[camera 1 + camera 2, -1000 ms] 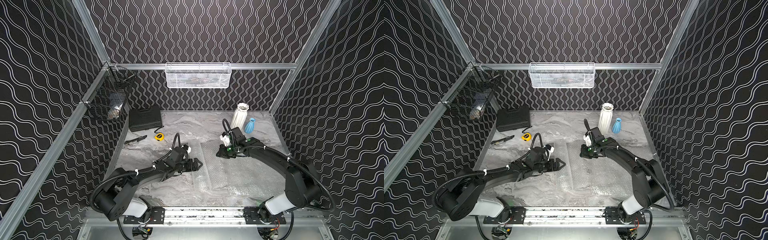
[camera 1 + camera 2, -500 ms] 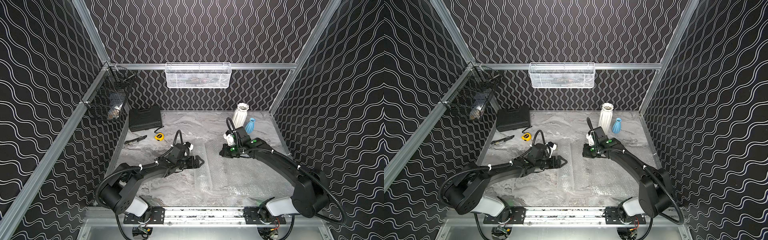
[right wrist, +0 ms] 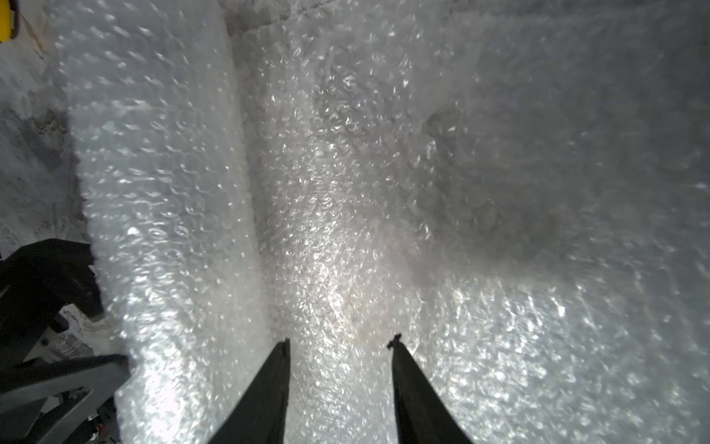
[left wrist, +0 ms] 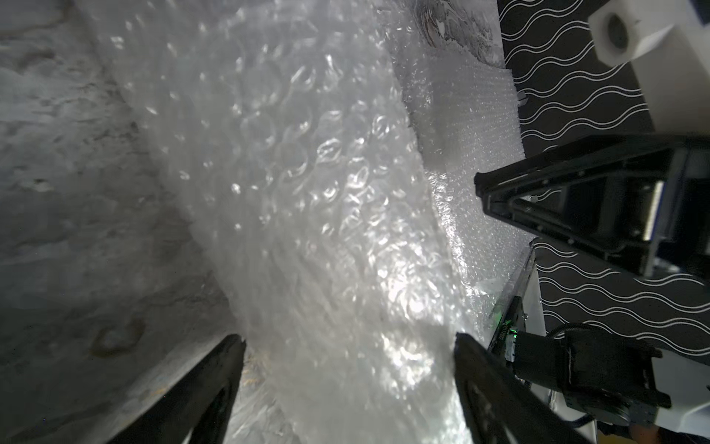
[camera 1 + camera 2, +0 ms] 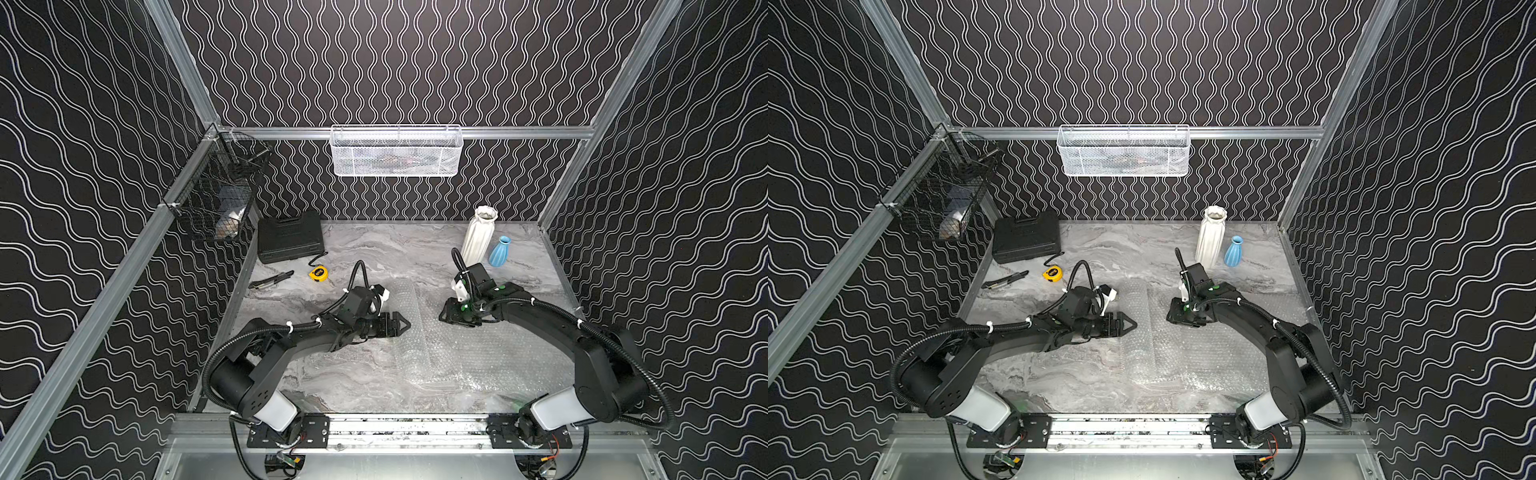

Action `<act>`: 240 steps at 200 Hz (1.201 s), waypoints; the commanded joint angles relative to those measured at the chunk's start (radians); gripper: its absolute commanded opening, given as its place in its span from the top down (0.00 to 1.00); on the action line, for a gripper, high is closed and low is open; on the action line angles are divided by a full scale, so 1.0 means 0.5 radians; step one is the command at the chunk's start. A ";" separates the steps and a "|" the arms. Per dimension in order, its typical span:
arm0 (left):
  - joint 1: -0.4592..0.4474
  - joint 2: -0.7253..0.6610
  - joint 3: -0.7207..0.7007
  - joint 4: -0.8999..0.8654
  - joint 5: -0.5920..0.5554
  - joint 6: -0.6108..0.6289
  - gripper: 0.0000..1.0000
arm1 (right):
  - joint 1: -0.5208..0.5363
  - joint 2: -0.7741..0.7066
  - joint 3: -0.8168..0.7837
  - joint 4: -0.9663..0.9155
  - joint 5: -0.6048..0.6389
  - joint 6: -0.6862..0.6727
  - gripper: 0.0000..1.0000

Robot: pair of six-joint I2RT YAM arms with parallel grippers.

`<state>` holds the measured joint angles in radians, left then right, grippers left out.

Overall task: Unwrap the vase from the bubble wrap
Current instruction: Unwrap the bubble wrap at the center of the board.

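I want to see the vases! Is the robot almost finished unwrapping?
Nearly. Done: the white vase and blue vase stand bare at the back, and the bubble wrap lies spread on the table. In hand: nothing; the left gripper and right gripper are open at the wrap. Left: maybe flattening its curled edge; I see nothing wrapped.
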<state>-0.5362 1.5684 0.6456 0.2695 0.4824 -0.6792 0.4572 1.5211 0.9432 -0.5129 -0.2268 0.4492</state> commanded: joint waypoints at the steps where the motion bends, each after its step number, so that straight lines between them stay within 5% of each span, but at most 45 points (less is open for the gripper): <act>1: 0.001 0.029 0.012 -0.082 0.017 0.033 0.14 | -0.054 0.034 -0.022 0.064 0.051 0.037 0.56; 58: 0.002 -0.014 0.025 -0.250 -0.109 0.095 0.17 | -0.080 0.158 -0.049 0.097 0.069 0.048 0.56; 117: -0.001 -0.022 0.008 -0.263 -0.130 0.096 0.18 | -0.080 0.173 -0.058 0.148 -0.150 -0.005 0.72; 198: 0.001 -0.026 0.003 -0.271 -0.143 0.096 0.19 | -0.077 0.288 -0.042 0.166 -0.259 -0.030 0.65; 240: 0.002 -0.042 -0.002 -0.290 -0.163 0.103 0.19 | -0.072 0.335 -0.046 0.229 -0.396 -0.033 0.73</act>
<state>-0.5362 1.5490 0.6529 0.2287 0.4561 -0.6556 0.4183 1.6760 0.9188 -0.4324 -0.3752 0.4355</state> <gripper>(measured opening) 0.811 0.307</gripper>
